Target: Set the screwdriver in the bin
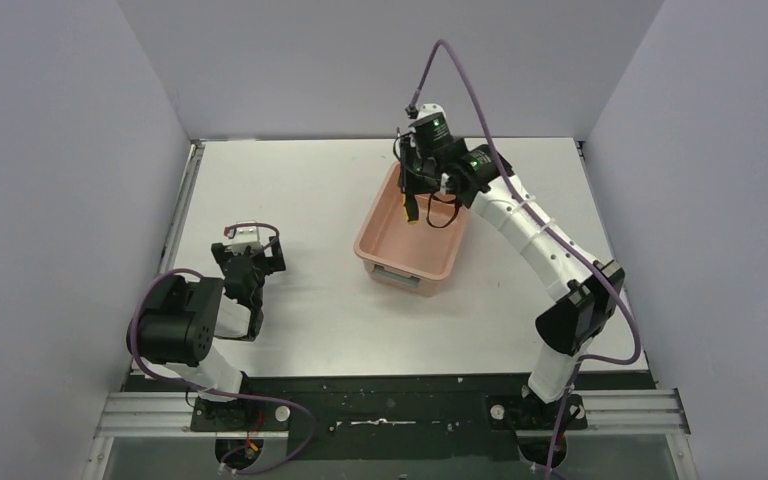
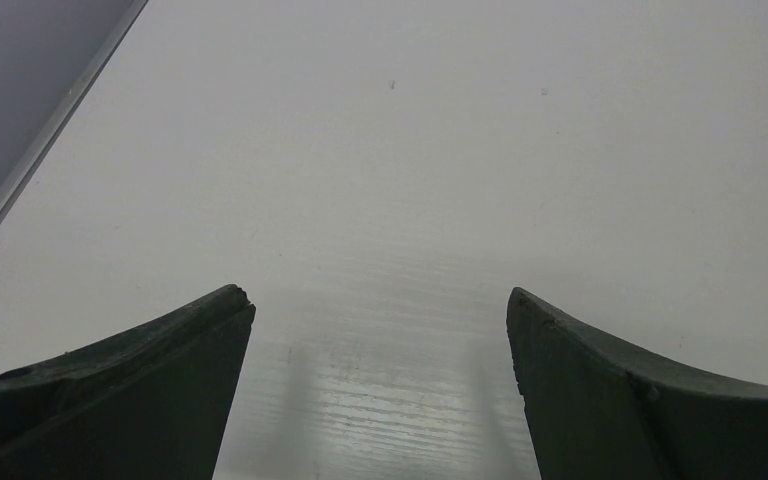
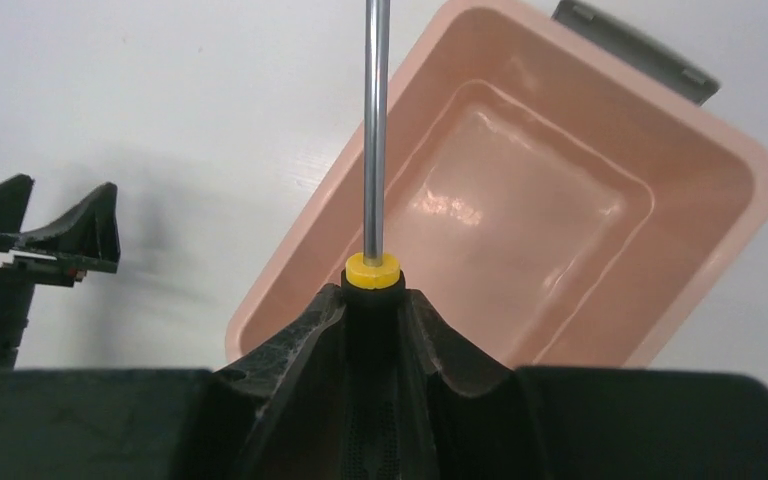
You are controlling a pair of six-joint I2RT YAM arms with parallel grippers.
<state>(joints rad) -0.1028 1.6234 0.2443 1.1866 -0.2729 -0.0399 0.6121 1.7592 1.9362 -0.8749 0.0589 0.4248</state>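
My right gripper [image 3: 373, 297] is shut on the black handle of the screwdriver [image 3: 375, 130]. Its thin metal shaft and yellow collar stick out past the fingertips, over the near left rim of the salmon-pink bin [image 3: 735, 150]. From above, the right gripper [image 1: 415, 192] hangs over the bin's [image 1: 410, 250] far end, with the screwdriver [image 1: 411, 210] held about level. The inside of the bin shows nothing. My left gripper [image 1: 248, 258] stands open low over the bare table at the left, and nothing lies between its fingers [image 2: 195, 345].
The white table [image 1: 300, 190] has a metal rail [image 1: 185, 215] along its left edge, and grey walls stand on three sides. The left gripper [image 3: 60, 235] shows at the left of the right wrist view. A purple cable [image 1: 460, 70] loops above the right arm.
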